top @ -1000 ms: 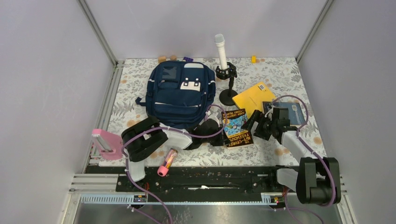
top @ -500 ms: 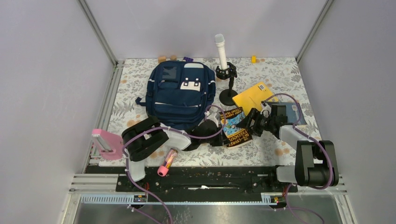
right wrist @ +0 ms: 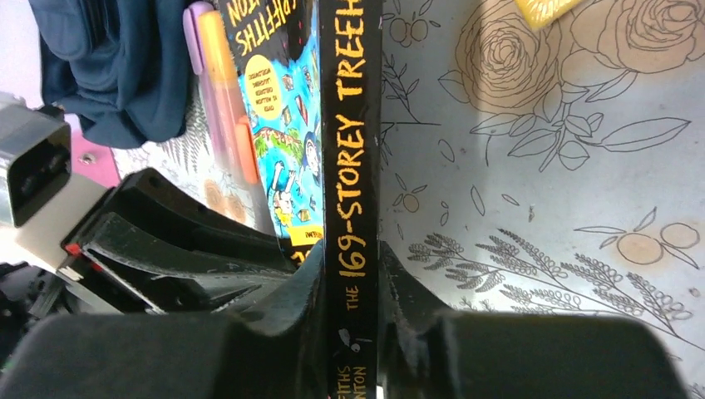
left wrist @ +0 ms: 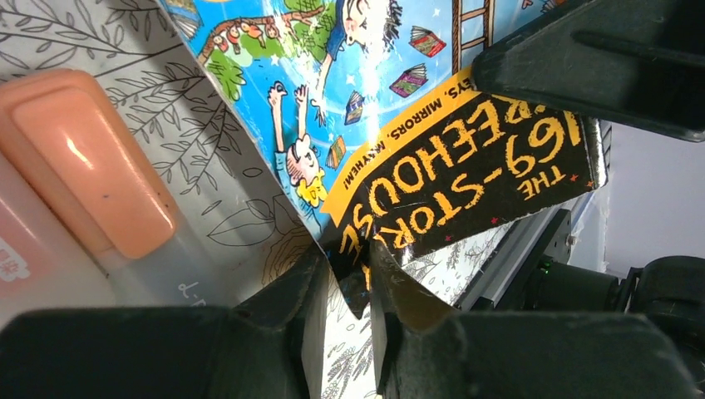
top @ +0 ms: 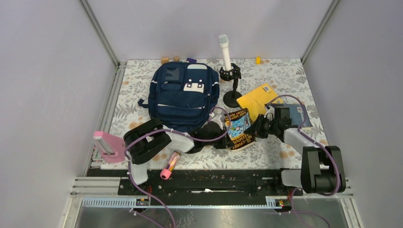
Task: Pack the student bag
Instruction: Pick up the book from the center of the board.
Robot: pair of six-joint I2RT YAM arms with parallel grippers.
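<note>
The student bag (top: 183, 95), a navy backpack with white patches, lies flat at the back left; a fold of it shows in the right wrist view (right wrist: 91, 75). In front of its right corner a colourful black-and-blue storybook (top: 239, 127) is held tilted, cover up, between both grippers. My left gripper (top: 224, 138) is shut on the storybook's black lower corner (left wrist: 357, 262). My right gripper (top: 256, 130) is shut on the storybook's black spine (right wrist: 351, 166) from the other side. The bag's opening is not visible.
A microphone on a black stand (top: 227, 71), a yellow book (top: 256, 97) and a blue-grey book (top: 298, 114) lie behind the right arm. A pink box (top: 108, 146) and a pink-capped tube (top: 170, 164) sit front left. Orange highlighters (right wrist: 223, 91) lie beside the storybook.
My right gripper has swung left and closed from wide open onto the storybook's spine. The storybook has barely moved. The left gripper has kept its hold.
</note>
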